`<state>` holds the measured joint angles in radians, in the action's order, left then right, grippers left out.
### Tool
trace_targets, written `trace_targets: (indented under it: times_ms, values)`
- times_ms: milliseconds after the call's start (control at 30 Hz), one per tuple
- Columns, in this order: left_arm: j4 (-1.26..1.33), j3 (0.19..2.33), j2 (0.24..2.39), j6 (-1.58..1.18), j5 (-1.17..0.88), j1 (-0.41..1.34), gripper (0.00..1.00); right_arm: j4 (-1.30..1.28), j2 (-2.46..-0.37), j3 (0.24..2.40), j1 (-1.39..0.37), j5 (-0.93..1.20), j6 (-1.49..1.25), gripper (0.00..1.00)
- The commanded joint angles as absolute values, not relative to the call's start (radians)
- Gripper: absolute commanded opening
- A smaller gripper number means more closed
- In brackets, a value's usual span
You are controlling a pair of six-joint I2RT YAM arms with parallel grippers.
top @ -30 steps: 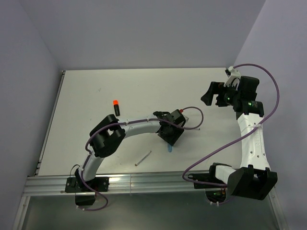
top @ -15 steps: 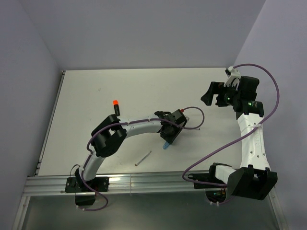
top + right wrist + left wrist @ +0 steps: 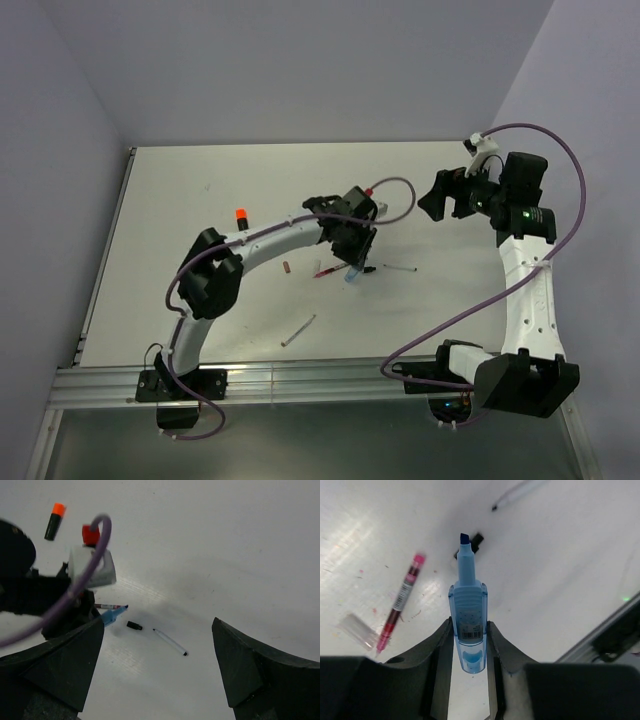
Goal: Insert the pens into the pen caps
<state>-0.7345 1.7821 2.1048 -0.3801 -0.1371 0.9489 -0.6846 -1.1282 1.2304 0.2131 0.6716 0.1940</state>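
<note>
My left gripper (image 3: 354, 260) (image 3: 468, 626) is shut on the light-blue marker (image 3: 468, 605) and holds it above the table, its chisel tip bare and pointing away. Just beyond the tip lies a black cap (image 3: 476, 541) (image 3: 134, 625). A red pen (image 3: 326, 271) (image 3: 400, 600) lies left of it, and a dark red cap (image 3: 286, 267) further left. A white pen (image 3: 399, 267) (image 3: 170, 641) lies to the right. The black marker with an orange end (image 3: 241, 219) (image 3: 54, 521) and a grey pen (image 3: 298, 329) lie apart. My right gripper (image 3: 440, 196) (image 3: 157, 624) is open and empty, high above the table. Orange and light-blue caps are not in view.
A small clear plastic piece (image 3: 357, 630) lies beside the red pen. The left arm's purple cable (image 3: 395, 195) loops over the middle of the table. The table's metal front rail (image 3: 300, 385) runs along the near edge, and walls close in the left, back and right.
My left gripper has swung away from the near edge toward the back with the light-blue marker, uncovering the red pen and the dark red cap. The right gripper has barely shifted.
</note>
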Motion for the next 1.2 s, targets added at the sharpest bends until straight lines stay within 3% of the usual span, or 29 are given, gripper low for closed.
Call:
trace_targets:
  times_ms: [0, 67, 233, 367, 600, 767, 1167]
  values:
    - [-0.747, 1.882, 1.993, -0.420, -0.256, 0.917, 0.00, -0.719, -1.076, 1.302, 0.218, 0.801, 0.388, 0.96]
    - [-0.755, 1.894, 1.982, -0.431, -0.314, 0.910, 0.00, -0.768, -1.051, 1.313, 0.212, 0.822, 0.539, 0.94]
    - [-0.758, 1.887, 1.974, -0.488, -0.423, 0.865, 0.00, -0.903, -0.950, 1.292, 0.160, 0.815, 0.944, 0.80]
    - [-0.759, 1.888, 1.976, -0.532, -0.471, 0.844, 0.00, -0.991, -0.876, 1.206, -0.041, 0.680, 1.156, 0.71]
    - [-0.759, 1.845, 1.987, -0.574, -0.491, 0.828, 0.00, -0.939, -0.824, 1.040, -0.556, 0.442, 1.360, 0.66]
    - [-0.765, 1.833, 1.987, -0.577, -0.491, 0.828, 0.00, -0.830, -0.876, 0.960, -0.760, 0.325, 1.428, 0.64]
    - [-0.767, 1.786, 1.948, -0.571, -0.486, 0.822, 0.00, -0.628, -1.037, 0.908, -0.813, 0.213, 1.505, 0.59]
